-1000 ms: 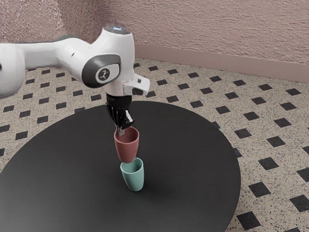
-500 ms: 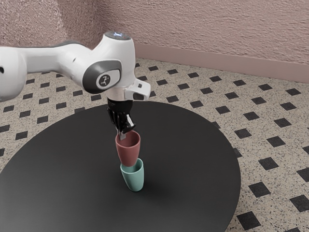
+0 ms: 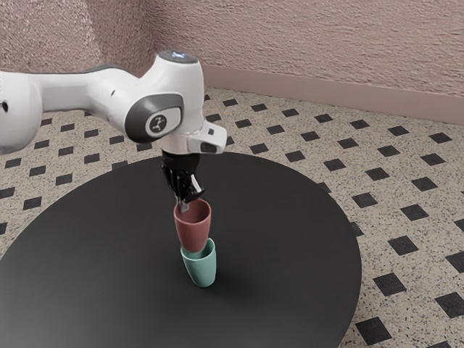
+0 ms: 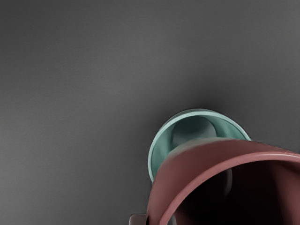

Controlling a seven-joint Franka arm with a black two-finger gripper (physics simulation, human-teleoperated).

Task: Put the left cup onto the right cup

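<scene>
One smooth tapered red cup [image 3: 192, 226], rim clamped in claw [image 3: 189, 202], base at mouth of matching teal cup [image 3: 201, 268].

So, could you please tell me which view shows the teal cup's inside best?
The wrist view: it looks down into the teal cup, past the red cup's rim. The exterior view gives its outer wall, with the red cup's base hiding its mouth.

Two cups (one red cup [image 3: 192, 226], one teal cup [image 3: 200, 268]) and one round black table [image 3: 290, 239]
</scene>
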